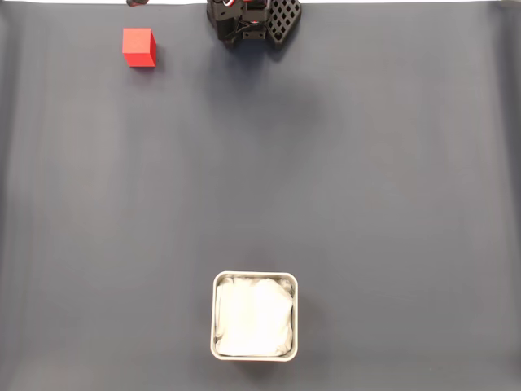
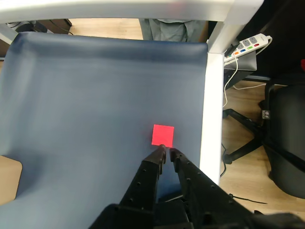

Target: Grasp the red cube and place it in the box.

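A: Dark blue-grey matting covers the table (image 1: 342,163), wall to wall in the fixed view. Going left to right along the top edge, what do you have?

B: First the red cube (image 1: 139,46), sitting flat on the mat near the upper left corner. To its right, at the top middle, is the black body of the arm (image 1: 252,20), with a bit of the gripper showing at the top edge close to the cube.

A: And the box (image 1: 255,316)?

B: Down at the bottom, about centre, grey rim with white lining inside. Nothing red in it. It lies far across the mat from the cube.

A: Wrist view, same order?

B: Mat on the left, then the red cube (image 2: 163,135) a little right of centre, close to the white edge of the table. Further right are bare wooden floor, a power strip (image 2: 248,46) and a black office chair (image 2: 286,138).

A: The jaws?

B: The gripper (image 2: 167,151) comes up from the bottom edge, its tips nearly together, only a thin gap between them. They point at the cube's near edge and hold nothing. Whether they hang above it or stand at its level I cannot tell.

A: So progress?

B: By my reading, barely begun. The cube is ungrasped; opening the jaws, closing on it, carrying it over and releasing it in the box are all left.
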You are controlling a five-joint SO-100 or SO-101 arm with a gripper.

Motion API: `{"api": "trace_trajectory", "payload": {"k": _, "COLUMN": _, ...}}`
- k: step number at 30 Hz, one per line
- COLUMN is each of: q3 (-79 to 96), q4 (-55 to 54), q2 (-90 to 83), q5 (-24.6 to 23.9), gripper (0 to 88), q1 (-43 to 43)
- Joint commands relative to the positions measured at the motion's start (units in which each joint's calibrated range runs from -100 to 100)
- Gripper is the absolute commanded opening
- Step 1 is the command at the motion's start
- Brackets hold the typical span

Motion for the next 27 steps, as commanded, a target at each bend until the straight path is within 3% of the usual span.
{"api": "trace_trajectory", "payload": {"k": 1, "q3": 0.0, "q4": -0.6, "q2": -0.2, "q5": -0.4, "gripper": 1.6, "q1": 0.9}}
{"api": "trace_trajectory", "payload": {"k": 27, "q3": 8.2, "q4": -7.6, "q2": 0.9, "q5": -1.8, "gripper": 16.6, "q1": 3.6}}
